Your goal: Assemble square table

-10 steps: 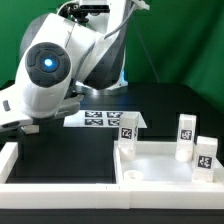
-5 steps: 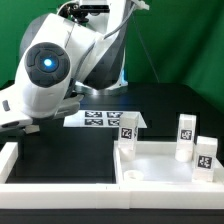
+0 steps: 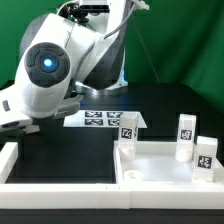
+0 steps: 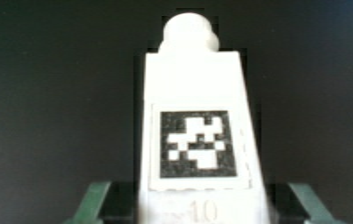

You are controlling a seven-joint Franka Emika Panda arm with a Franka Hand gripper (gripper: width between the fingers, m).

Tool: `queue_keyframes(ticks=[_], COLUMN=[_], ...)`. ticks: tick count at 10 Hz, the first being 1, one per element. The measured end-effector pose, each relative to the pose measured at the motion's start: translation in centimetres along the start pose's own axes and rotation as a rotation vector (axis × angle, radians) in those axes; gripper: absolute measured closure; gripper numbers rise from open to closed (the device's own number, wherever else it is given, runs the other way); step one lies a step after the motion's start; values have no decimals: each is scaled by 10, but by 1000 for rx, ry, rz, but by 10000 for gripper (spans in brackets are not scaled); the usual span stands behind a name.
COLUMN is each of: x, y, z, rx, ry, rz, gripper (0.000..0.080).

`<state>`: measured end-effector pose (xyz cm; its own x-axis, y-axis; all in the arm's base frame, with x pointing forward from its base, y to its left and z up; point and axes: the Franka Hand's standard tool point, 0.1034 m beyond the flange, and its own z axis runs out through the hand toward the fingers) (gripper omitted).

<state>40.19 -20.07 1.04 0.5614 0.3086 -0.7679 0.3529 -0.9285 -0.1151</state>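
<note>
Matte black tabletop (image 3: 70, 150) under blocky white tagged leg (image 4: 194, 110).

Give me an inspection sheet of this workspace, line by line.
Surface: black table, with a low white border wall along its near side.
Job's things: square tabletop at the exterior view's right, rim up; tagged legs standing on it. Another tagged leg fills the wrist view.
Clutter: nothing seen.
Pincer: hidden behind the arm in the exterior view; in the wrist view its fingers flank the leg, contact not visible.
Cables: light grey cable on the arm.
Surroundings: green backdrop; marker board flat on the table.
</note>
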Motion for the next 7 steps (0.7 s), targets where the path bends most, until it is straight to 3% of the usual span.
queue_keyframes(ticks=[2, 3, 4, 5, 6, 7], x=[2, -1, -6, -17, -16, -10], y=[-9, -16, -16, -12, -9, -6], z=[-53, -81, -95, -79, -77, -84], rx=[23, 24, 7, 21, 22, 1], ry=[-24, -25, 15, 30, 57, 141], rz=[38, 56, 33, 34, 38, 35], gripper=[509, 509, 509, 509, 509, 509])
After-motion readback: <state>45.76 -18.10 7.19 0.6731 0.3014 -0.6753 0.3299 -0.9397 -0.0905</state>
